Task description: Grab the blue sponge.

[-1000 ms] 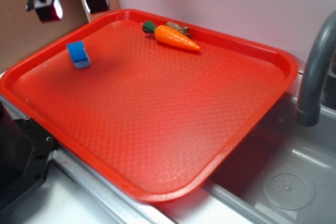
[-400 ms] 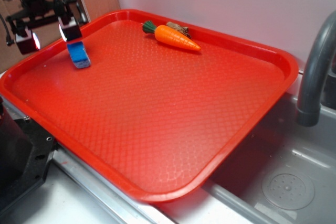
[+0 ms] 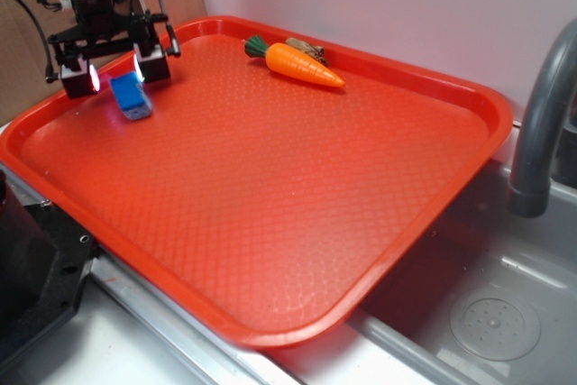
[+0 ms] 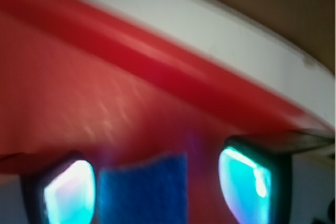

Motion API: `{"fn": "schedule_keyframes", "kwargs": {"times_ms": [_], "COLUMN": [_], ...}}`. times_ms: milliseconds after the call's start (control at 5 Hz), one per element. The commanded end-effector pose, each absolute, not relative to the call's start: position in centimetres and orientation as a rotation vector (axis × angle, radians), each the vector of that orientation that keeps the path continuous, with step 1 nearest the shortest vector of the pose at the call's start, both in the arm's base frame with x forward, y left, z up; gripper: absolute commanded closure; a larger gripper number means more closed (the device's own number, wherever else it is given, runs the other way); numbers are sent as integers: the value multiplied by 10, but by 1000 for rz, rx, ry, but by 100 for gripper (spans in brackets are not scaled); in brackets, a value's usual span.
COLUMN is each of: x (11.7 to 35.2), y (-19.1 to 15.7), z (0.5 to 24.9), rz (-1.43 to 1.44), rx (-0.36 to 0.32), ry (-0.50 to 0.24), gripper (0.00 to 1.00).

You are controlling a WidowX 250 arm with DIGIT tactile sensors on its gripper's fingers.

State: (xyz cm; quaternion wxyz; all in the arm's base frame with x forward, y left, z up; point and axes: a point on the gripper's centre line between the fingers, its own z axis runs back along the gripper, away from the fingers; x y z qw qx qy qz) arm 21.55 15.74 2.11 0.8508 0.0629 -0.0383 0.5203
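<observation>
The blue sponge (image 3: 132, 96) lies on the red tray (image 3: 297, 223) near its far left corner. My gripper (image 3: 115, 74) hangs over it, open, with one finger on each side of the sponge and lit pads. In the wrist view the sponge (image 4: 143, 190) sits between the two glowing fingertips (image 4: 68, 192), close to the left one, with a gap to the right one. The jaws are not closed on it.
A toy carrot (image 3: 297, 62) lies at the tray's back edge with a small brown thing behind it. A grey tap (image 3: 541, 123) and a sink (image 3: 496, 322) are at the right. The tray's raised rim (image 4: 157, 61) runs just beyond the sponge.
My gripper has come down and to the right from above the tray's left corner. It now straddles the sponge. The sponge has shifted slightly to the left and turned a little.
</observation>
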Motion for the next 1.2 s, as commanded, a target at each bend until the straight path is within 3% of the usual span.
{"fn": "schedule_keyframes", "kwargs": {"times_ms": [0,200,400,800,1000], "x": [198,191,216,206,197], "y": [168,163,133,126,127], "z": [20,23,39,49,83], "rz": [1053,1020,987,954,872], "rx": [132,130,111,74,28], "ry": [-99,-107,-138,-148,-138], "gripper": [100,100,100,100,100]}}
